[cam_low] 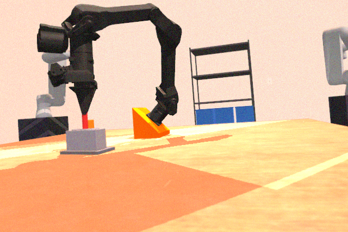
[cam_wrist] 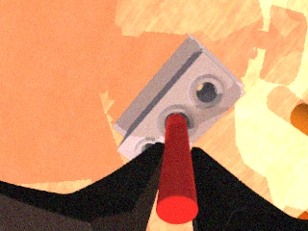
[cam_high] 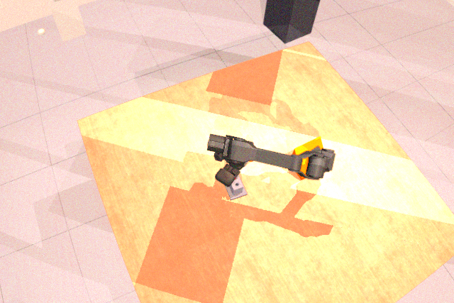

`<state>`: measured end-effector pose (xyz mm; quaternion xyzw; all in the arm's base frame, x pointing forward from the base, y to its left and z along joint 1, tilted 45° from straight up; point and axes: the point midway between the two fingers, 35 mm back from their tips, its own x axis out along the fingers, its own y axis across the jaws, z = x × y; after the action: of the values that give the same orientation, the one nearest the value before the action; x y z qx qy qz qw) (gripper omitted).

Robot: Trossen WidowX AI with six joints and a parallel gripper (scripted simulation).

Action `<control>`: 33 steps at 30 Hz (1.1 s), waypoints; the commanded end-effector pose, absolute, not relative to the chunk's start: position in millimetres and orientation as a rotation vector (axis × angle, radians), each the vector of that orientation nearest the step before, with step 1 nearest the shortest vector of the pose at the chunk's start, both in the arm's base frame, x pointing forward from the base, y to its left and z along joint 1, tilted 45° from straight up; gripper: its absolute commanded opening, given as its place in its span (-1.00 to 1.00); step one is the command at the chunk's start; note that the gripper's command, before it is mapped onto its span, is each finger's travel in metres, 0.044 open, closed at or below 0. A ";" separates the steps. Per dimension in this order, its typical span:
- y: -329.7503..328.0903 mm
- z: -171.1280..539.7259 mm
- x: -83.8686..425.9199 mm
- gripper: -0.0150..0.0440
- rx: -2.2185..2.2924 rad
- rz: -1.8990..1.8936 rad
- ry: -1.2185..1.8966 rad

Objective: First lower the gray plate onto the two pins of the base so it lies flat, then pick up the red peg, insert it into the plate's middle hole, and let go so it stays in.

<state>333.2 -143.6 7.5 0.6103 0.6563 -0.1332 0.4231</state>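
Observation:
The gray plate [cam_high: 237, 188] [cam_low: 80, 140] [cam_wrist: 182, 92], a thick block with three round holes, lies flat on the thin darker base [cam_low: 81, 152] [cam_wrist: 156, 87]. What look like pins show in its end holes in the wrist view. My gripper [cam_low: 85, 113] [cam_wrist: 176, 152] is shut on the red peg [cam_low: 85, 121] [cam_wrist: 177, 168] and holds it upright above the plate. The peg's lower end is at the middle hole. The frames do not show clearly how far, if at all, it is in. The fingertips are above the plate's top. In the top view the arm hides the peg.
The orange wedge [cam_low: 140, 124] [cam_high: 308, 145] under the arm's foot stands to the right of the plate. A small orange thing [cam_low: 90, 124] shows behind the peg; an orange shape [cam_wrist: 301, 115] is at the wrist view's right edge. A shelf [cam_low: 222, 75] stands in the background.

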 end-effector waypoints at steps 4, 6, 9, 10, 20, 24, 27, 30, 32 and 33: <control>-143.5 7.2 333.1 -0.49 1.528 -0.334 1.643; -143.5 7.2 333.1 -0.49 1.528 -0.334 1.643; -143.5 7.2 333.1 -0.49 1.528 -0.334 1.643; -143.5 7.2 333.1 -0.40 1.528 -0.334 1.643; -143.5 7.2 333.1 0.02 1.528 -0.334 1.643; -143.5 7.2 333.1 0.02 1.528 -0.334 1.643; -144.2 7.8 333.0 0.02 1.531 -0.333 1.644; -145.7 8.9 332.6 0.02 1.536 -0.332 1.644; -146.9 10.0 331.9 0.02 1.539 -0.332 1.644; -147.5 10.5 331.5 0.02 1.540 -0.332 1.644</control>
<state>331.5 -145.2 8.3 0.6132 0.6564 -0.1344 0.4184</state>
